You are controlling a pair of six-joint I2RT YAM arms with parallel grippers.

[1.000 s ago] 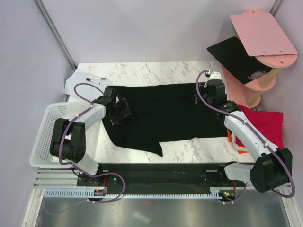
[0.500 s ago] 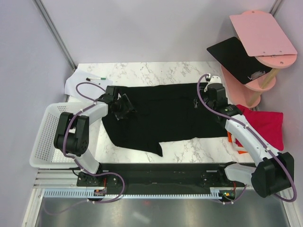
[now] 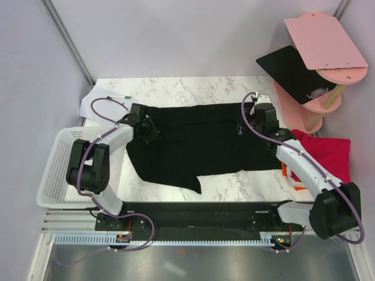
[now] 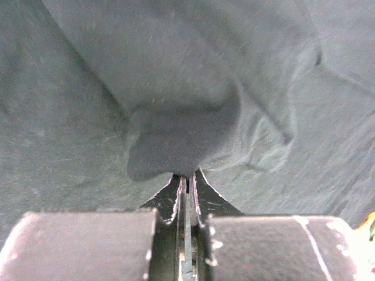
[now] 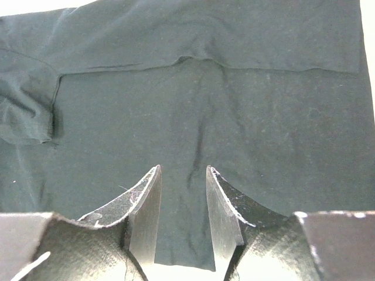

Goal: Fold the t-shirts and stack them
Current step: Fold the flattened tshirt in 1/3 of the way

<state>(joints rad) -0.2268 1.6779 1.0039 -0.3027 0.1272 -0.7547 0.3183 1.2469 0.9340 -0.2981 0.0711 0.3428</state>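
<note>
A black t-shirt [image 3: 202, 143] lies spread across the marble table, one sleeve pointing toward the near edge. My left gripper [image 3: 150, 133] rests on the shirt's left part. Seen from the left wrist, its jaws are shut, and a small raised fold of the black t-shirt [image 4: 176, 146] is pinched at the left gripper [image 4: 187, 175] tips. My right gripper [image 3: 248, 125] hovers at the shirt's right edge. The right wrist view shows the right gripper [image 5: 181, 171] open, with flat black t-shirt [image 5: 199, 99] cloth between and below the fingers. A crimson t-shirt [image 3: 328, 153] lies at the right, with an orange one [image 3: 287, 170] mostly hidden under the right arm.
A white perforated basket [image 3: 54, 170] stands at the left edge. A white paper sheet with a marker [image 3: 101, 99] lies at the far left. A pink stand [image 3: 319, 99] at the far right carries a black board [image 3: 290, 70] and a pink clipboard [image 3: 325, 41].
My left gripper slid a little toward the shirt's far left edge and shut on a fold of the black cloth. The right gripper shifted slightly and stays open.
</note>
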